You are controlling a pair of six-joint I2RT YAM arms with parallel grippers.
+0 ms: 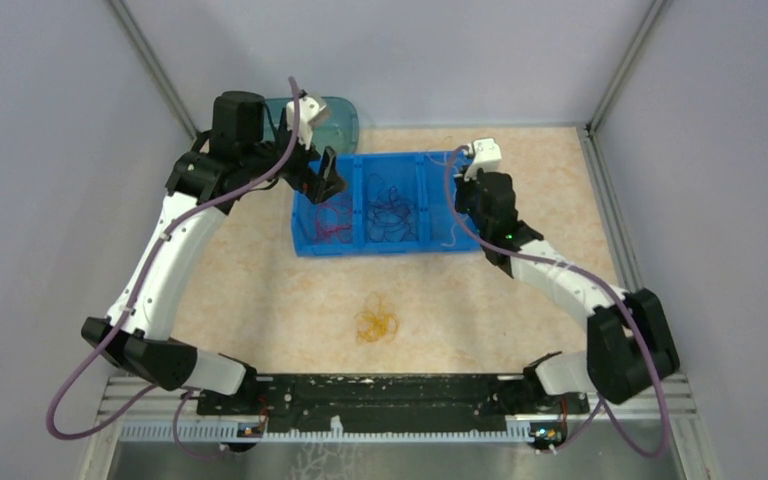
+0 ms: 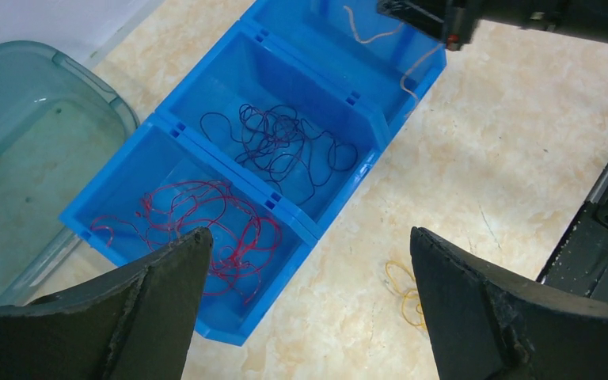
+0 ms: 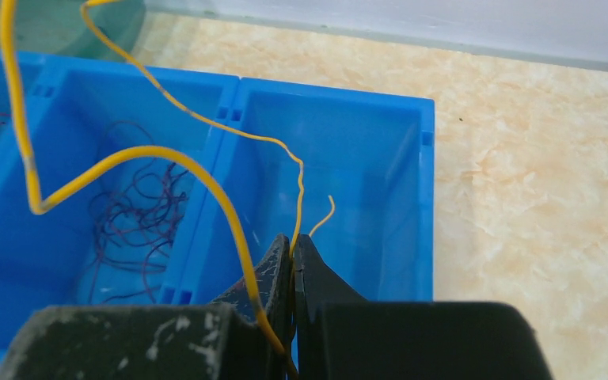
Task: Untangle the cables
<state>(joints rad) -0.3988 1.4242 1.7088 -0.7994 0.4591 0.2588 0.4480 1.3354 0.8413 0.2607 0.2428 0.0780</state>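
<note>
Right wrist: right claw point(image 3: 293, 249) pinching thin yellow cable point(image 3: 158, 149), looping over blue bin point(image 3: 348, 96); left wrist: left claw point(image 2: 310, 241) spread above red strands point(image 2: 206, 214).

robot arms: two, the left arm point(image 1: 165, 250) and the right arm point(image 1: 560, 280)
blue tray point(image 1: 390, 248): one, split into three compartments
green tub point(image 1: 345, 120): one
red cable bunch point(image 1: 332, 220): one
dark cable bunch point(image 1: 390, 212): one
yellow cable clump point(image 1: 376, 322): one
yellow strand point(image 3: 158, 154): one raised, maybe two, cannot tell
</note>
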